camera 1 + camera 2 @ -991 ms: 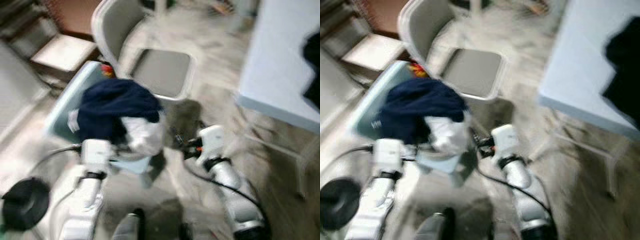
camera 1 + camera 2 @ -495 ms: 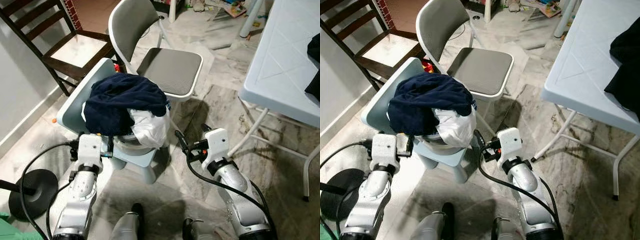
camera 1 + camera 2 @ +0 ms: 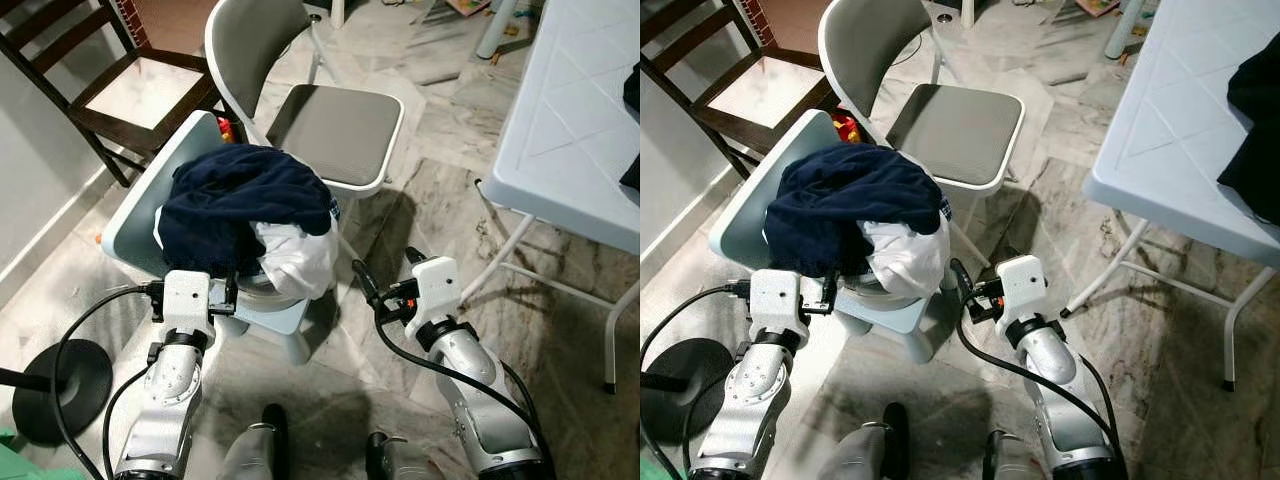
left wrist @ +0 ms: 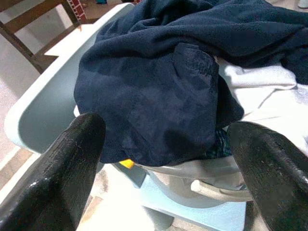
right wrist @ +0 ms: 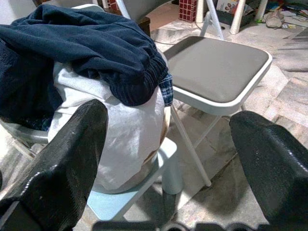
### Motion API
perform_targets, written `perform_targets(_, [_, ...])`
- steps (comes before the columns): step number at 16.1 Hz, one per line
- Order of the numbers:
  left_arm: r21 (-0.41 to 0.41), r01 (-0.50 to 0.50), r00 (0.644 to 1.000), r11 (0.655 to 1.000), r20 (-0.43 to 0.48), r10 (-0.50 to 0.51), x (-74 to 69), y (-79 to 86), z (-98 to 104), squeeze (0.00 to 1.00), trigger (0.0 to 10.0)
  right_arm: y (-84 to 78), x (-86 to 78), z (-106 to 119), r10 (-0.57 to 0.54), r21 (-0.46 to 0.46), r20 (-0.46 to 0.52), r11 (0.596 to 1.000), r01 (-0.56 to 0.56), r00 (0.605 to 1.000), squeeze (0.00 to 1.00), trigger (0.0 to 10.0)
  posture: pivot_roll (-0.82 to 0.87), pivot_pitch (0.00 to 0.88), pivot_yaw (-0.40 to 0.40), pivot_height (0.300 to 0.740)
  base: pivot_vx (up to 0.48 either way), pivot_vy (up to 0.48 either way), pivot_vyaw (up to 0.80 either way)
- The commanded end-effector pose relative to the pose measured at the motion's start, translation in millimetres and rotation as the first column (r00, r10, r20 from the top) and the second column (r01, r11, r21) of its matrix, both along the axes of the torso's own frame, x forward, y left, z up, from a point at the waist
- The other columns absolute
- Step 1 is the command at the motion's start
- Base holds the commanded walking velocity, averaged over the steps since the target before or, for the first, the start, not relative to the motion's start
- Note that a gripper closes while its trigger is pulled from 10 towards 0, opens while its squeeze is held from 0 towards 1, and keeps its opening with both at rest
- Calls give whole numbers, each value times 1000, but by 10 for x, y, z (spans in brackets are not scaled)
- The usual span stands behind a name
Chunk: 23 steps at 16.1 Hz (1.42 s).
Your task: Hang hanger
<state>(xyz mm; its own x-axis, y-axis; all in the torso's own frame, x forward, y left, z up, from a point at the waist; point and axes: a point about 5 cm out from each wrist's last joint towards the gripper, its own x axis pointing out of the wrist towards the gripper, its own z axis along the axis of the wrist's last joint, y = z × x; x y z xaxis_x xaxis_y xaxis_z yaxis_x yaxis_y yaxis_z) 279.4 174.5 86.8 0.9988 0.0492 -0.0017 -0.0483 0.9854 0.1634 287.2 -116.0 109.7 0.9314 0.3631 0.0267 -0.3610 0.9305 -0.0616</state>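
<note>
Both arms are reaching forward and low toward a small light-blue chair (image 3: 135,215) that's sitting on the marble floor (image 3: 440,190). A navy garment (image 3: 240,200) is lying bunched up in a tub on the seat, and a white garment (image 3: 300,260) is spilling out from under it on the side nearer the right arm.

The left claw (image 4: 166,126) is hovering right in front of the pile. Its 2 black fingers (image 4: 72,163) are spread wide, framing the navy cloth and gripping nothing. The right claw (image 3: 385,264) is hanging just beside the white garment on the other side. It's also spread wide and not touching anything, as far as I can see.

As for the hanger, I honestly can't tell where it is from these shots.

Behind the little chair a grey folding chair (image 3: 335,120) is standing with its padded seat facing the robot. Off to the robot's left of that a dark wooden chair (image 3: 130,90) is sitting against the wall. On the robot's right, a white plastic worktop (image 3: 570,130) is sticking into view, with something black (image 3: 1255,130) lying on its far edge. A round black base (image 3: 50,385) is sitting on the floor by the left arm, and a black cable (image 3: 85,325) is looping from that arm's wrist down past it.
</note>
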Motion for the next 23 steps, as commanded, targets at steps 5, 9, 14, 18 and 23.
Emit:
perform_targets(5, [3, -14, 1000, 1000, -6, 14, -43, 83, -15, 0, 10000, 6, -27, -20, 3, 0, -9, 1000, -3, 1000, 0, 10000, -22, 296, 20, 740, 340, 0, 0])
perform_targets(9, [-8, -3, 1000, 1000, -6, 3, -36, 26, -20, 0, 10000, 21, 6, -15, 1, 5, -6, 1000, -1, 1000, 0, 10000, -13, 281, 15, 740, 361, 0, 0])
perform_targets(14, [-33, -43, 999, 999, 26, 44, -47, 5, 33, 0, 10000, 66, 101, -2, 36, 8, -1, 999, -36, 999, 0, 10000, 55, 244, -15, 740, 275, 0, 0])
perform_targets(18, [22, -57, 998, 998, -15, 57, -87, 5, 24, 0, 10000, 162, 250, 90, 35, 99, 20, 994, -36, 999, 0, 10000, 104, 207, -21, 740, 0, 0, 0])
perform_targets(23, [78, 27, 999, 997, -32, -25, -74, -2, 90, 0, 10000, 49, 418, 116, -69, 240, 3, 969, 67, 998, 0, 10000, 107, 99, -7, 740, 0, 0, 0])
